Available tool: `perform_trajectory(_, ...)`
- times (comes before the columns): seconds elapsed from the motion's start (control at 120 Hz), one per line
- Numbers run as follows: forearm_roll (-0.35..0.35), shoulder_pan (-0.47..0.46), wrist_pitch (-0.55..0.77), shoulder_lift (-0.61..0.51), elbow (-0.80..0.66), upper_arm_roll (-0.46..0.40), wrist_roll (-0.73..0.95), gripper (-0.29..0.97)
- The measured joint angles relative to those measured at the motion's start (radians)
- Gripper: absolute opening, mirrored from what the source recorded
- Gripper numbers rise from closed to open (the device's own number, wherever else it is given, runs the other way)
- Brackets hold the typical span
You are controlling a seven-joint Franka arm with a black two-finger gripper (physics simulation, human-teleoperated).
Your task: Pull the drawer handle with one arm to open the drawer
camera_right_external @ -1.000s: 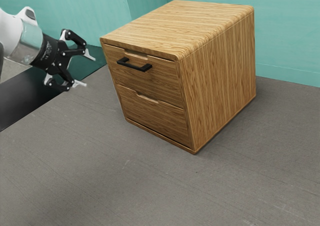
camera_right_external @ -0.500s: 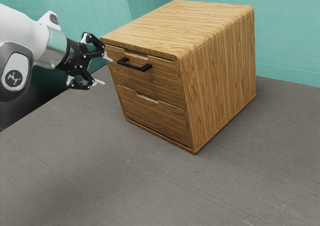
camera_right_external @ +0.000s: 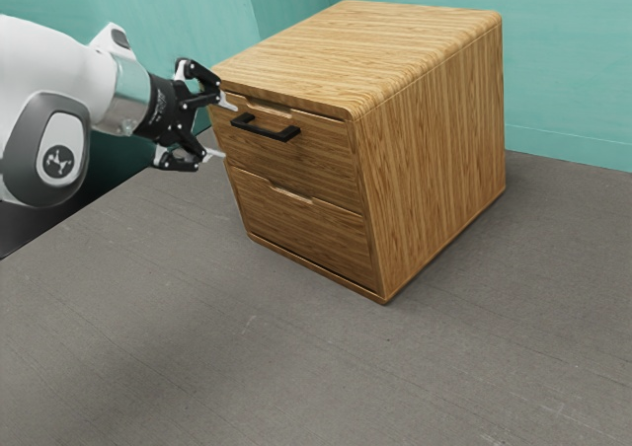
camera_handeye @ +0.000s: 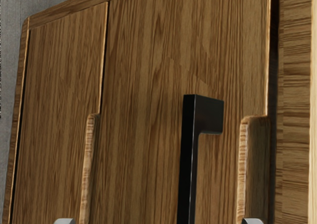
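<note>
Step in hand: approach, nothing gripped yet. My pincer (camera_right_external: 215, 128), spread wide and empty, sits near, at 9 o'clock of, the black handle (camera_right_external: 265, 127) on the shut top drawer (camera_right_external: 306, 165). Next, I judge: advance, straddle bar, close.

grey floor (camera_right_external: 296, 367) (textured) meets teal wall (camera_right_external: 573, 61) at back

Bright, even, diffuse light falls on the cabinet (camera_right_external: 425, 140) and grey floor (camera_right_external: 296, 367) alike.

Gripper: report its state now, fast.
Gripper: open, holding nothing, close to the handle but not gripping it.
</note>
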Motion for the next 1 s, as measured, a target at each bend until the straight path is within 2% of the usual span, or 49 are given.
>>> perform_trajectory(0.417, -0.026, 0.020, 0.032, 0.040, 0.004, 0.001, -0.011, 0.39)
perform_trajectory(0.558, -0.027, 0.021, 0.036, 0.094, 0.043, 0.000, -0.011, 0.36)
perform_trajectory(1.0, -0.026, 0.031, 0.038, 0.151, 0.062, -0.001, -0.011, 0.27)
